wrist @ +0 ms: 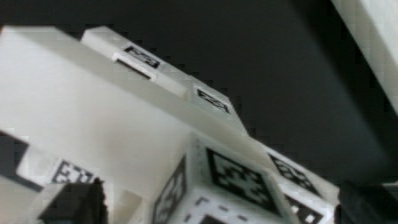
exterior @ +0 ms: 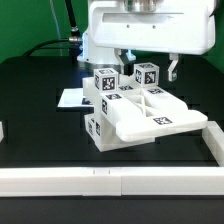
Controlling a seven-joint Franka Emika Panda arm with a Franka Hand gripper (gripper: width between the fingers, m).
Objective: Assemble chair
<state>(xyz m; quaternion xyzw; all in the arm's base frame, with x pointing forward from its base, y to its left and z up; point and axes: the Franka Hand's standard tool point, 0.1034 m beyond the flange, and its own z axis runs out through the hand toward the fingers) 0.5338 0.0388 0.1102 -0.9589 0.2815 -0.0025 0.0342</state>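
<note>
The tabletop [exterior: 40, 100] is black and matte. The white chair [exterior: 135, 112], partly put together and bearing small black-and-white tags, rests on it, directly below the fingers [exterior: 147, 66]. The marker board [exterior: 72, 98], a flat white sheet, lies beside the chair, on the exterior view's left of the fingers. A long white border rail [exterior: 110, 180] lies along the near edge, well apart from the fingers.

The chair [exterior: 130, 108] is hiding most of the marker board [exterior: 72, 97] lying at its nine o'clock. The arm's white housing [exterior: 150, 25] is running off the frame at twelve o'clock. In the wrist view, chair tags [wrist: 237, 175] are blurring, and the gripper [wrist: 89, 205] is showing only as dark, cropped tips.
</note>
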